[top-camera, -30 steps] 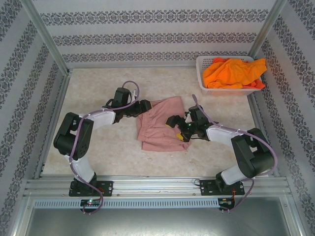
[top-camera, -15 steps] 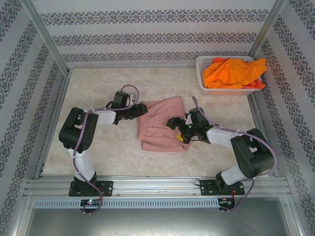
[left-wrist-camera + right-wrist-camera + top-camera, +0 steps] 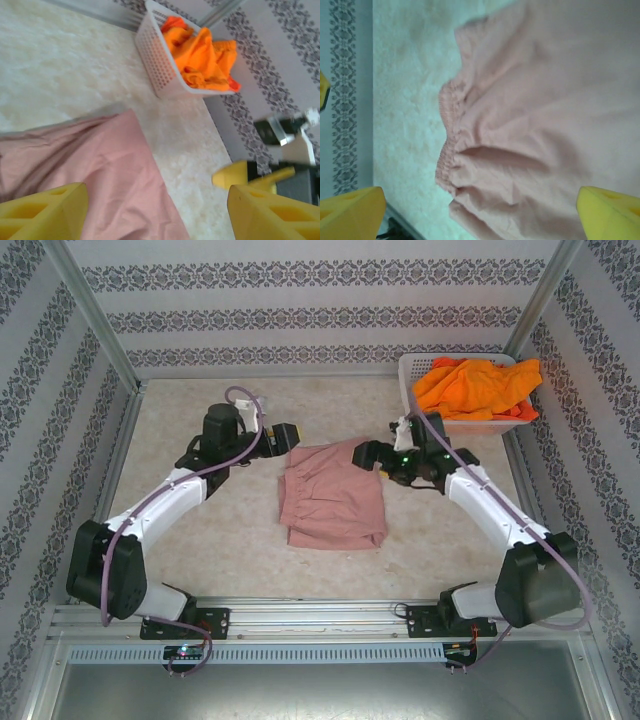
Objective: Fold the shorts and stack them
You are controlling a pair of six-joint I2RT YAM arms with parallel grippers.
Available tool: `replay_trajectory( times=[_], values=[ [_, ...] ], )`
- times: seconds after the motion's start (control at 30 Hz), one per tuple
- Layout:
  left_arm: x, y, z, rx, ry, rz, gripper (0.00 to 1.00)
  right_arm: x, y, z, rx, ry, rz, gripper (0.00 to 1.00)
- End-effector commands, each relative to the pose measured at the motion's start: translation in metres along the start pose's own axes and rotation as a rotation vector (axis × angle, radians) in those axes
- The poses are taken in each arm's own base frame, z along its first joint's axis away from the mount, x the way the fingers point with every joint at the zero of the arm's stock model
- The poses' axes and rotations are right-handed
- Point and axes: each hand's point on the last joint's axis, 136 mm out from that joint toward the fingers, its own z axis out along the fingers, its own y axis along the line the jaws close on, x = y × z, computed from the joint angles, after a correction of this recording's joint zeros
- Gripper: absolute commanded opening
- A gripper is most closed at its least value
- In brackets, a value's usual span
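Observation:
The dusty pink shorts (image 3: 331,498) lie folded flat at the table's middle, and show in the left wrist view (image 3: 85,165) and the right wrist view (image 3: 535,115), where the gathered waistband faces left. My left gripper (image 3: 285,434) hovers open just beyond their far left corner, its yellow fingers (image 3: 42,212) wide apart with nothing between them. My right gripper (image 3: 368,453) hangs open over the far right corner, its fingers (image 3: 610,215) apart above the cloth. Orange shorts (image 3: 470,386) fill the white basket (image 3: 415,418), with redder cloth (image 3: 233,85) at the pile's edge.
The mesh basket (image 3: 159,65) stands in the far right corner against the patterned wall. Metal frame posts (image 3: 95,320) and low walls ring the table. Bare marbled tabletop (image 3: 190,530) lies left of and in front of the pink shorts.
Both grippers have lifted off the pink shorts and moved toward the far side, the left one opening wider. The shorts now lie flatter, with nothing holding them.

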Motion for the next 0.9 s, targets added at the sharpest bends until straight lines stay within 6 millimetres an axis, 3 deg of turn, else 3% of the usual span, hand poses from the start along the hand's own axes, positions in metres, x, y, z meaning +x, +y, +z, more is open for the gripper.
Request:
replay_trajectory(
  times=[0.0,0.13,0.4,0.6,0.87],
  values=[
    [0.046,0.003,0.016,0.008,0.113,-0.065,0.74,0.028,-0.046,0.003,0.172,0.185,-0.074,0.98],
    [0.085,0.020,0.035,-0.008,0.169,-0.127,0.73,0.025,-0.060,0.017,0.151,0.235,-0.056,0.97],
    [0.147,0.063,0.055,-0.078,0.236,-0.233,0.69,0.026,-0.089,0.048,0.194,0.319,-0.038,0.83],
    [0.167,0.084,0.053,-0.135,0.254,-0.268,0.69,0.030,-0.107,0.066,0.212,0.368,-0.010,0.70],
    [0.171,0.088,0.053,-0.146,0.261,-0.262,0.68,0.036,-0.117,0.080,0.214,0.402,0.022,0.58]
  ],
)
